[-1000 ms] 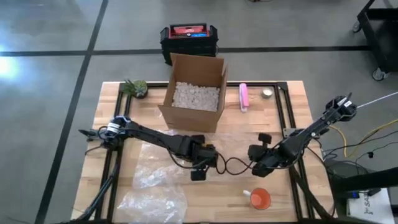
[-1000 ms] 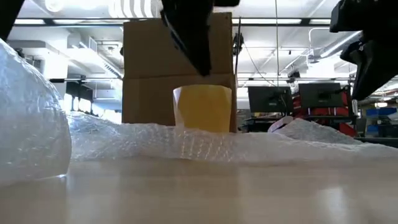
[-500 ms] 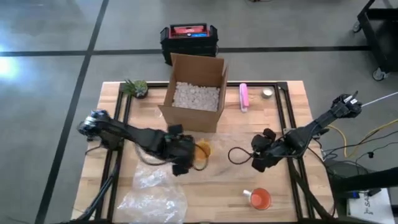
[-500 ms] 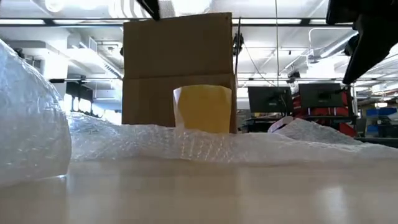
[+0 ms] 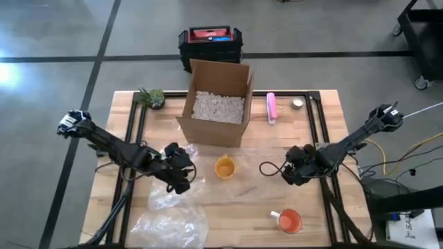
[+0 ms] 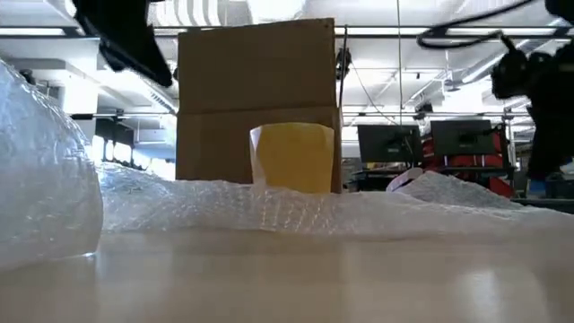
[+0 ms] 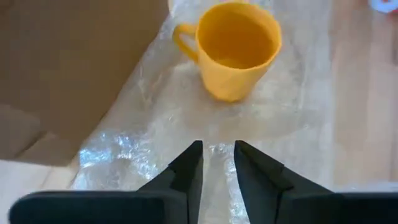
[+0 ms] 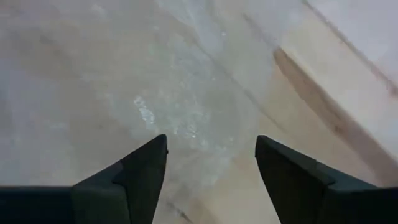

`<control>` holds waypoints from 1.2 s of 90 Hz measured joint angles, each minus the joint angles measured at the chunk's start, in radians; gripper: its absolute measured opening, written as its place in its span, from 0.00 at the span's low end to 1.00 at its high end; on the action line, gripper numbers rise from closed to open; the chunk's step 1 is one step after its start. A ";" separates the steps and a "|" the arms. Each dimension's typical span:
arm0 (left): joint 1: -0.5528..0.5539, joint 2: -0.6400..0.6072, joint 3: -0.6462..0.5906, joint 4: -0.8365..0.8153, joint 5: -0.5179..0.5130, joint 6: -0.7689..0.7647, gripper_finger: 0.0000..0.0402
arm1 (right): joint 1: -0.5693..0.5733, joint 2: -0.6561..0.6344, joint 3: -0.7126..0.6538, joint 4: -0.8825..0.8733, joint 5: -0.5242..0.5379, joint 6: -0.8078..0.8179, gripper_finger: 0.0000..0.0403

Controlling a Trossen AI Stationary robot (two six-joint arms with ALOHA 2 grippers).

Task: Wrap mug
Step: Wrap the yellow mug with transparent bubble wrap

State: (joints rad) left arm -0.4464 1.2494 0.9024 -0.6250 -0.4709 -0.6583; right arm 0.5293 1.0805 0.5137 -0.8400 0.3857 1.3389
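Note:
A yellow mug stands upright, mouth up, on a clear sheet of bubble wrap spread flat on the table in front of the cardboard box. In the left wrist view the mug has its handle turned toward the box. My left gripper hovers left of the mug, pointing at it, open by a narrow gap and holding nothing. My right gripper is open and hovers at the sheet's right edge, holding nothing.
A crumpled heap of bubble wrap lies near the front left. An orange mug sits at the front right. The box holds white packing filler. A small plant, a pink object and a small round thing line the far edge.
My left gripper has drawn back from over the yellow mug toward the table's left edge, leaving the mug standing on the sheet, where it has kept still. My right gripper has moved a little toward the table's right edge.

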 joint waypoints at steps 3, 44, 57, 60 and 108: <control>0.001 -0.001 -0.017 0.003 0.000 0.003 0.16 | 0.000 0.000 -0.021 0.018 0.000 0.023 0.55; 0.005 0.058 -0.199 0.420 -0.020 0.034 0.16 | 0.000 -0.002 -0.183 0.335 0.011 0.098 0.51; 0.017 0.087 -0.218 0.508 -0.064 0.078 0.16 | 0.000 0.000 -0.145 0.368 0.009 0.010 0.45; 0.020 0.093 -0.218 0.518 -0.069 0.087 0.16 | 0.000 0.000 -0.133 0.382 0.019 -0.015 0.42; 0.046 0.310 -0.210 0.762 -0.098 0.144 0.16 | -0.003 0.059 -0.130 0.924 0.096 -0.388 0.03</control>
State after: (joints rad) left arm -0.4005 1.5590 0.6925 0.1369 -0.5694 -0.5145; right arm 0.5265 1.1392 0.3837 0.0839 0.4814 0.9511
